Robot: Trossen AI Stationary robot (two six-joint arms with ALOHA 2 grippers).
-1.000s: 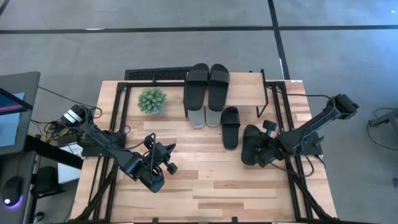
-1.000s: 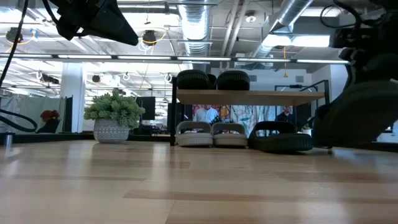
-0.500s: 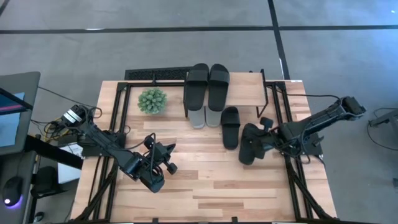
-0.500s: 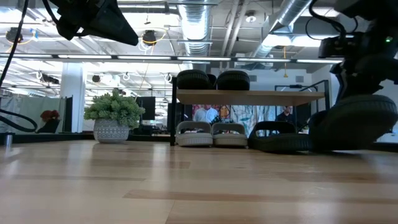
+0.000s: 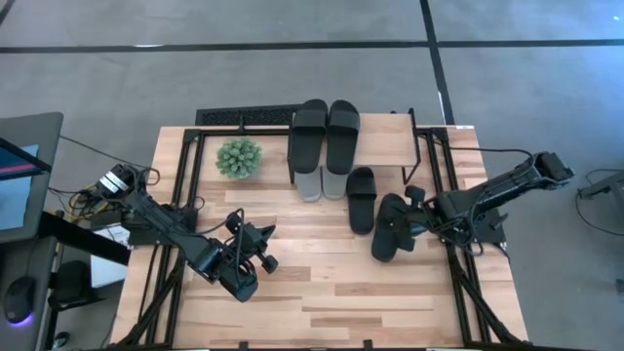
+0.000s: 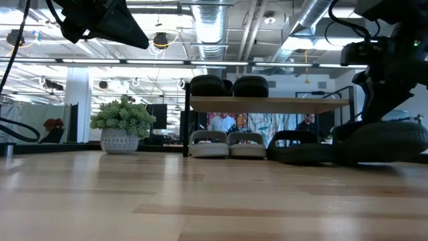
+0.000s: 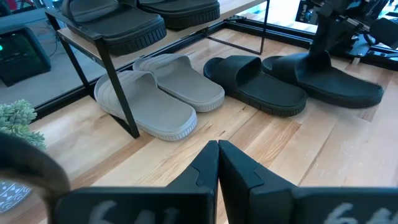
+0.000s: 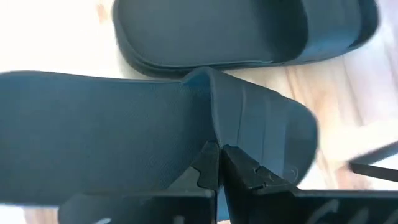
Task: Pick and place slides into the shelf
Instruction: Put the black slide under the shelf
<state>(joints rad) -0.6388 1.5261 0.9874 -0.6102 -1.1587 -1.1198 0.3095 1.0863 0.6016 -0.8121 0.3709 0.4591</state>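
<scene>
Currently right claw pinches strap of matte black slide beside its mate; left claw pressed together.

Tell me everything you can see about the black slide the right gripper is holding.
The black slide is matte, rubbery-looking, with a wide strap and open toe. The right gripper, fingers shut, pinches its strap. It is held just above the wooden table, beside another black slide, in front of the shelf.
</scene>
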